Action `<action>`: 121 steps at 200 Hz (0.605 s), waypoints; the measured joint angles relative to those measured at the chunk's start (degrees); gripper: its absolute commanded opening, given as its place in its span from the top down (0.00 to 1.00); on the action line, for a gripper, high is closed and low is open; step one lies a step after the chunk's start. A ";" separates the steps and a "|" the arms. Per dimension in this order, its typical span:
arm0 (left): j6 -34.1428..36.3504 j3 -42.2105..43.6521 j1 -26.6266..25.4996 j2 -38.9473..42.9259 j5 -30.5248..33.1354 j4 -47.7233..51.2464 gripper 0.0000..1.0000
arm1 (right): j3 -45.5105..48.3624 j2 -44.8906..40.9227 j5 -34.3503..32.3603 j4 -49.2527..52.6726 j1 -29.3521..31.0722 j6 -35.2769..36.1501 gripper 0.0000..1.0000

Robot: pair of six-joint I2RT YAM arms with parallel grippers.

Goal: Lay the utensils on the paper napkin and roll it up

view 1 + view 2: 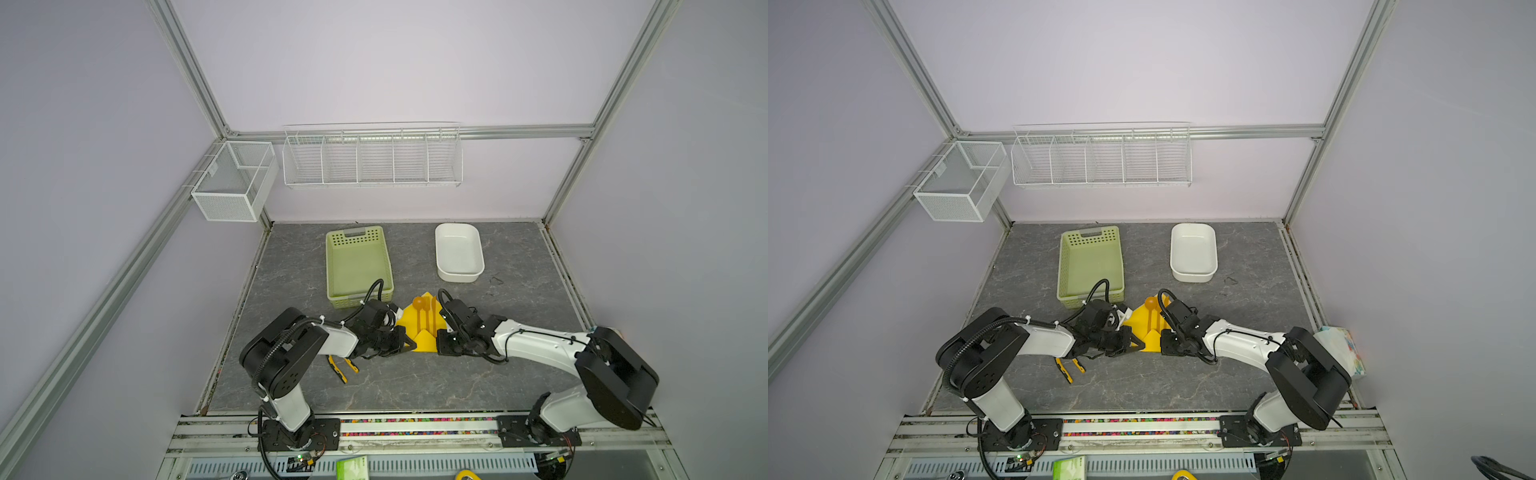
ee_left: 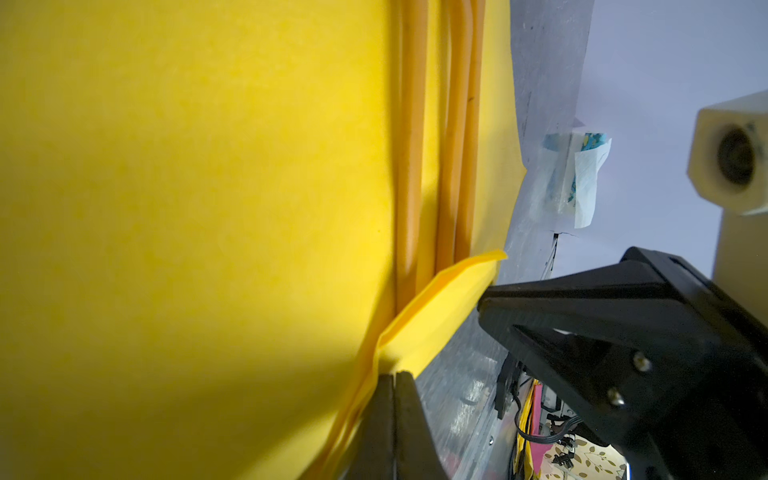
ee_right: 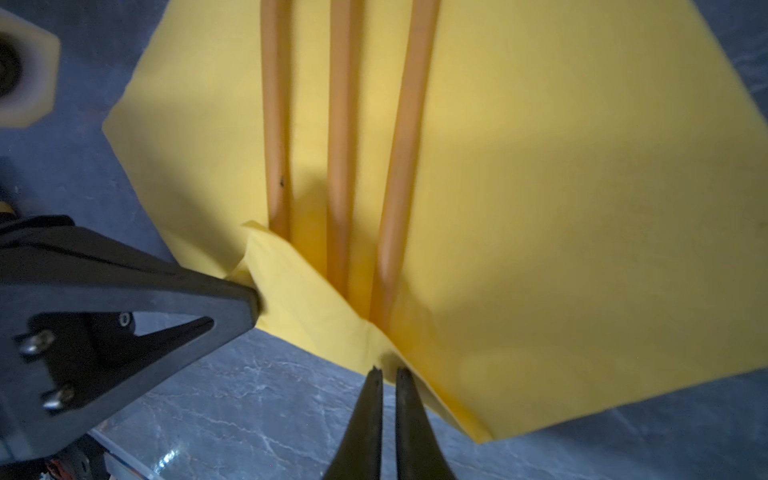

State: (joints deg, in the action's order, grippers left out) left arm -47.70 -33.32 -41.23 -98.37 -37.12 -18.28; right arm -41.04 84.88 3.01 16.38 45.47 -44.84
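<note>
The yellow square paper napkin (image 1: pixel 407 322) (image 1: pixel 1137 321) lies on the grey marble-pattern tabletop (image 1: pixel 415 386), in the near middle, between the two arms. It is turned so that one corner points far and one points near.

On it lie the orange plastic utensils (image 1: pixel 427 316) (image 1: pixel 1150 318), side by side. Their handles point near and the round bowl of the spoon (image 1: pixel 418 302) is at the far end. The right wrist view shows three slim handles (image 3: pixel 340 145).

The near corner of the napkin is folded up into a small flap (image 3: pixel 299 299) (image 1: pixel 424 340) which covers the handle ends.

The left gripper (image 2: pixel 392 376) (image 1: pixel 412 345) is at the left end of this flap. Its jaws are pressed together and the paper comes out directly from the tips, so they are clamped on the fold.

The right gripper (image 3: pixel 386 370) is at the right end of the flap. Its jaws are almost together, with only a thin slit between them, and the tips are at the folded edge. I cannot tell if paper is caught between them.

The pale green perforated plastic basket (image 1: pixel 331 266) stands just far-left of the napkin. The white rectangular dish (image 1: pixel 457 277) is far-right, well apart. The pliers with yellow-and-black handles (image 1: pixel 343 370) lie near the left arm, partly under it.
</note>
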 measured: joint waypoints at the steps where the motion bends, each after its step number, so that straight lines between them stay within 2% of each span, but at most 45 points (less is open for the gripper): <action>1: 0.00 0.00 0.00 0.00 -0.02 0.02 1.00 | 0.04 0.00 0.02 -0.02 0.00 0.00 0.88; 121: 0.39 -0.59 0.00 -0.13 0.22 1.05 1.00 | 1.99 0.74 1.40 -2.38 -0.87 -1.92 0.92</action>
State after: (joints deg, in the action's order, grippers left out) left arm -47.31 -33.91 -41.23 -98.50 -36.91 -17.23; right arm -39.05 85.62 4.40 14.00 44.60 -46.76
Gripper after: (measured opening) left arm 0.047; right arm 0.082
